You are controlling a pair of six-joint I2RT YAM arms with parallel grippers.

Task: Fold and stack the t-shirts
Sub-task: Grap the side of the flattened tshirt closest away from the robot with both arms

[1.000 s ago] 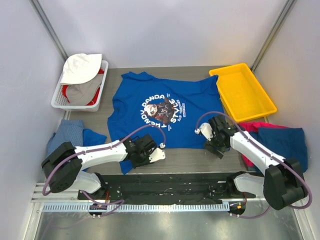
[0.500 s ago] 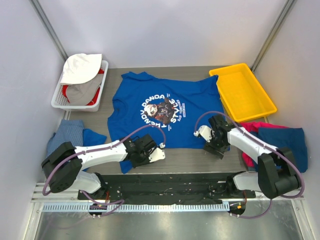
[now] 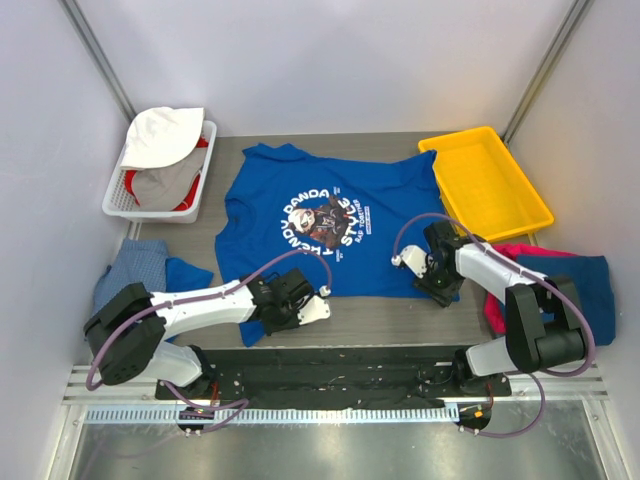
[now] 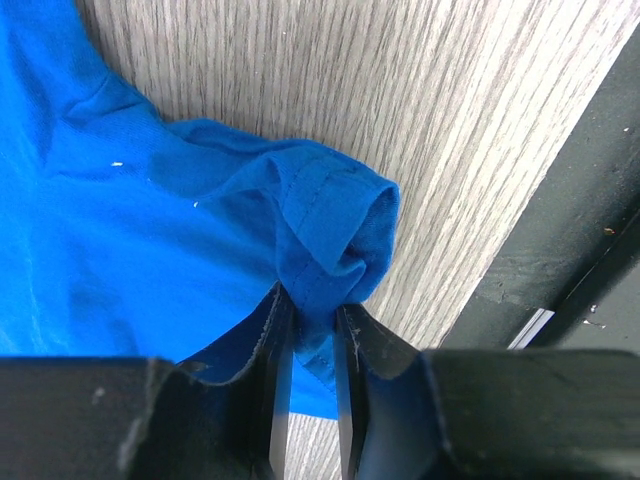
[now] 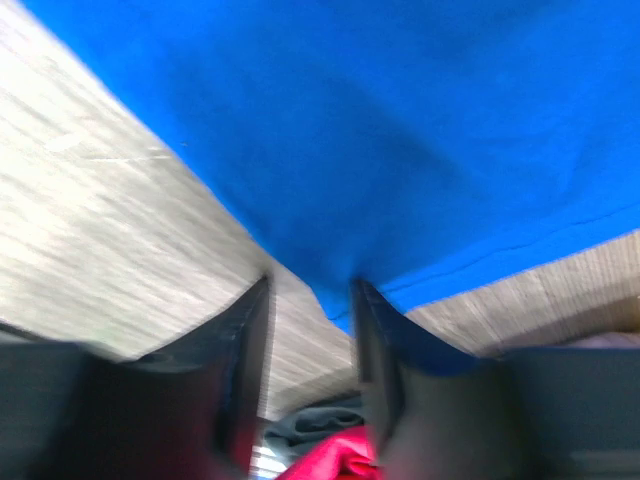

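The royal blue t-shirt (image 3: 385,215) with a round white-and-brown print (image 3: 322,222) lies flat, chest up, in the middle of the table. My left gripper (image 3: 300,305) is at its near left corner, shut on a bunched fold of the sleeve (image 4: 335,215). That fold is pinched between the left fingertips (image 4: 312,330). My right gripper (image 3: 440,288) is at the near right corner. Its jaws (image 5: 310,300) stand apart with the shirt's corner (image 5: 345,285) between them; the view is blurred. A magenta pink t-shirt (image 3: 497,252) and a dark blue one (image 3: 570,280) lie crumpled at the right.
A white basket (image 3: 112,203) of clothes stands at the back left, and a yellow tray (image 3: 470,134) at the back right. A light blue garment (image 3: 140,265) lies at the left edge. The black base rail (image 3: 330,365) runs along the near edge.
My right gripper has shifted right onto the shirt's near right corner and its jaws have narrowed around it. The left gripper has stayed pinched on the sleeve.
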